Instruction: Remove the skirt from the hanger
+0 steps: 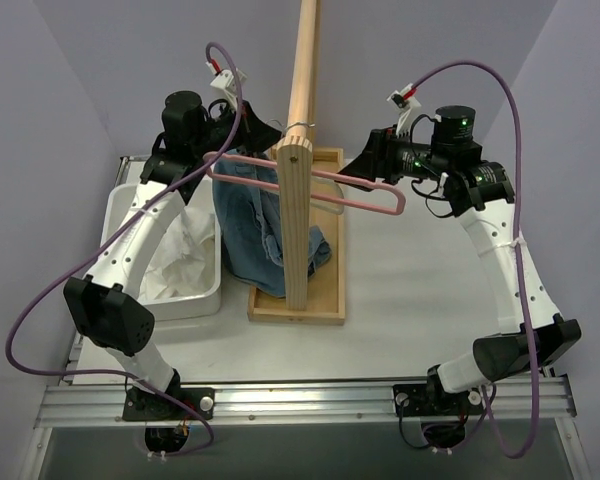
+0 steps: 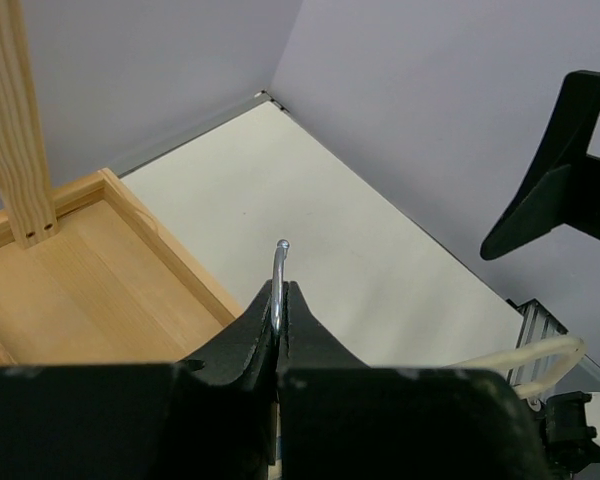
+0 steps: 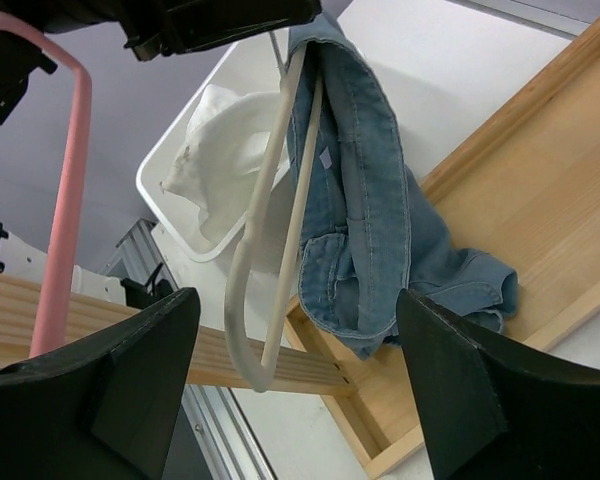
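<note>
Pale counter [image 1: 430, 300]; skirt [image 1: 185, 250], soft and light, heaped in bin [image 1: 120, 200] left of wooden rack [image 1: 298, 230].
Bare, stiff hanger [image 3: 68, 180]: left claw [image 2: 280, 300] pinches a metal hook [image 2: 279, 255], right claw [image 3: 295, 350] spread.

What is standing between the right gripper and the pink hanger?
Nothing visible. The right gripper, jaws open, is right next to the pink hanger, near its rounded end. The denim garment hangs on the far side of the wooden post.

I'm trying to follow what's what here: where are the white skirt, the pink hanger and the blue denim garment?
white skirt [image 1: 185, 255], top view, middle of the crumpled fabric.
pink hanger [image 3: 68, 180], right wrist view, middle of its bar.
blue denim garment [image 1: 250, 225], top view, middle of the hanging cloth.
</note>
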Controlling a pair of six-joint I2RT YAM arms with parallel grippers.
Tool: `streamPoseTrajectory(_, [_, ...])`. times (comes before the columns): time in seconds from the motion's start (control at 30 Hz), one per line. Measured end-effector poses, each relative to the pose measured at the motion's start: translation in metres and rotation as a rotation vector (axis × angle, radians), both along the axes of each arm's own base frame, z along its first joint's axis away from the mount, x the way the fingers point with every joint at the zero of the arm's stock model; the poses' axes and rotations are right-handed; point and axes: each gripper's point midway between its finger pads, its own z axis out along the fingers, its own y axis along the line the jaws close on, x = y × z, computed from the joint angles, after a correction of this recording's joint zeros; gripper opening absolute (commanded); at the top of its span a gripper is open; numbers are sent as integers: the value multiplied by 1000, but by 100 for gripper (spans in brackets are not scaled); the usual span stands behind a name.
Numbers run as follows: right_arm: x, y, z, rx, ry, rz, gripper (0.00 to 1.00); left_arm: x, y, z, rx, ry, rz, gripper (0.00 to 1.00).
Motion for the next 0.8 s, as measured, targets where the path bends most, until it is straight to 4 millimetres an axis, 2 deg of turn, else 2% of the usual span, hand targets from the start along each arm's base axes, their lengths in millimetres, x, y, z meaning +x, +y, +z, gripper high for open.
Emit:
streamPoseTrajectory(0.13, [-6, 8, -7, -16, -14, 43, 74, 5, -1, -3, 7, 12, 11, 2])
streamPoseTrajectory(0.27, [-13, 24, -17, -42, -23, 94, 67, 5, -2, 4, 4, 7, 10, 2])
streamPoseTrajectory(0.37, [-13, 38, -29, -68, -19, 123, 45, 4, -4, 10, 1, -2, 6, 2])
streamPoseTrajectory(0.4, [-11, 41, -34, -77, -17, 126, 13, 3, -4, 12, -1, -5, 5, 2])
streamPoseTrajectory(0.43, [-9, 45, -40, -88, -15, 128, 0, 2, -5, 14, 0, -7, 4, 2])
streamPoseTrajectory(0.6, [8, 46, -56, -118, -18, 93, 0, 4, -3, 9, 20, -3, 12, 2])
streamPoseTrajectory(0.8, [-2, 43, -58, -124, -73, 149, 0, -4, -6, 6, 32, -28, -58, 2])
